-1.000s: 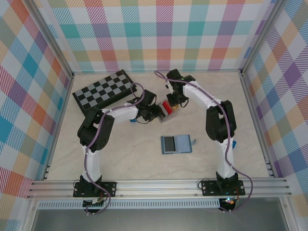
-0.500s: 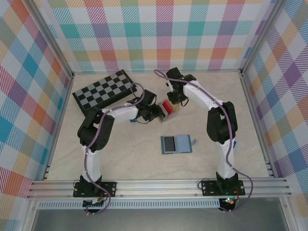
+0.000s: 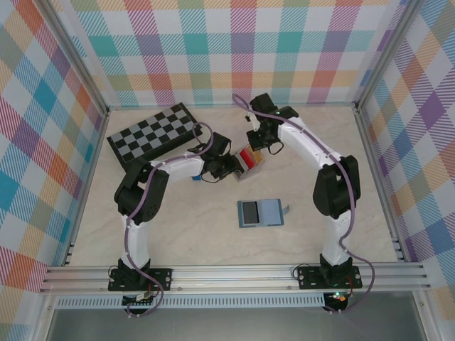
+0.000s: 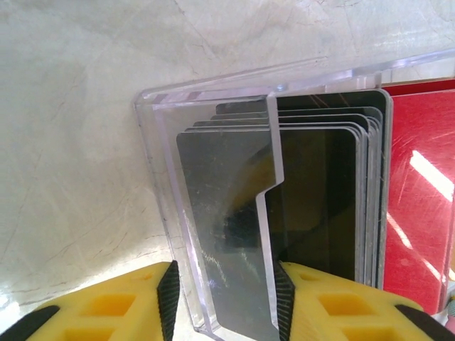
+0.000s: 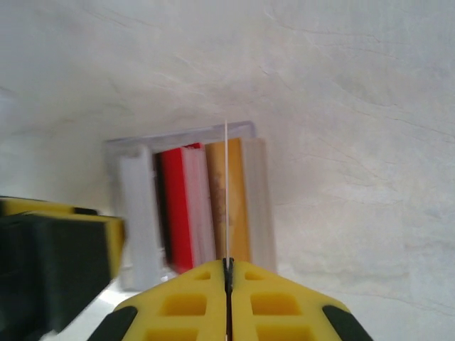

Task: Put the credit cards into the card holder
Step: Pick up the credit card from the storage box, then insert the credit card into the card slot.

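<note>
card holder point(image 5: 134, 206): red card point(image 5: 174, 213), tan card point(image 5: 238, 213) upright inside

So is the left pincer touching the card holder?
Touching. In the left wrist view, the left pincer has its black pads on either side of the front grey card in the clear card holder.

No writing, number, brand or sign can be read anywhere. The credit cards point(image 4: 313, 206) standing in the card holder point(image 4: 162, 177) show plain black and red faces with no legible print. The chessboard point(image 3: 151, 133) on the table point(image 3: 199, 234) bears only its grey and black squares.
</note>
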Controlling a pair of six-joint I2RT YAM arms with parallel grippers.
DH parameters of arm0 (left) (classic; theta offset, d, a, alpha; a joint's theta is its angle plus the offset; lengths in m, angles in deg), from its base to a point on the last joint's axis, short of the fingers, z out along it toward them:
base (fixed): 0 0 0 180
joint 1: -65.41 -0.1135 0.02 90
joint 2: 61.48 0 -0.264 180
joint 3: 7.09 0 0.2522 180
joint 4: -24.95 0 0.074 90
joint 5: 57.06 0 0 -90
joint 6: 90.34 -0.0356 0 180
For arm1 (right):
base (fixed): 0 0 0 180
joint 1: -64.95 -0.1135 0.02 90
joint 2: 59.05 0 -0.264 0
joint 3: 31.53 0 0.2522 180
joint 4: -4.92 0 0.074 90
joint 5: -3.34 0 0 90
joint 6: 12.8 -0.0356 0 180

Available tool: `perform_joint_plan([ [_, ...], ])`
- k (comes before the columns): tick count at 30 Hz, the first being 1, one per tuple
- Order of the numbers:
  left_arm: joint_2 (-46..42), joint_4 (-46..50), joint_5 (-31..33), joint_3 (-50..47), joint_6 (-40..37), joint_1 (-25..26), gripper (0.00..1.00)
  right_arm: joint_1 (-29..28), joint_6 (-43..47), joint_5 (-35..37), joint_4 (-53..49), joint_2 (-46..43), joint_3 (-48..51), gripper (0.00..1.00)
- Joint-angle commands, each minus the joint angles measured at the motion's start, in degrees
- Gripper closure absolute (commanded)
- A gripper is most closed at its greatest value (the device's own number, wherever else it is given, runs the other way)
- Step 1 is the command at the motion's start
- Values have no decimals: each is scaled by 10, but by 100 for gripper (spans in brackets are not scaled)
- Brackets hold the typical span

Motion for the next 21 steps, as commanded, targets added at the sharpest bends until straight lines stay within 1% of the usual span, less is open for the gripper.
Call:
perform_joint_plan([
  [1,-30,54,7,-12,-12,-4,55,12,-57,-91,24,-80,46,93],
  [5,-68,44,-5,-14,-16,-6,48,36,-122,-153,73,-149,131,94],
  [8,-104,7,-25,-29,-14,-6,42,56,-190,-205,146,-217,222,93],
  [10,-131,-29,-51,-54,-2,-5,39,67,-241,-244,200,-261,291,92],
  [12,-155,-81,-88,-88,27,-6,37,73,-287,-264,244,-295,344,92],
  [14,-171,-152,-129,-127,68,-5,36,77,-326,-280,281,-320,385,92],
  [16,-177,-246,-169,-167,124,-3,35,80,-364,-295,317,-341,425,91],
  [19,-172,-360,-212,-202,185,2,33,82,-414,-322,369,-355,464,90],
  [21,-162,-388,-233,-200,200,8,33,82,-440,-336,399,-357,483,90],
])
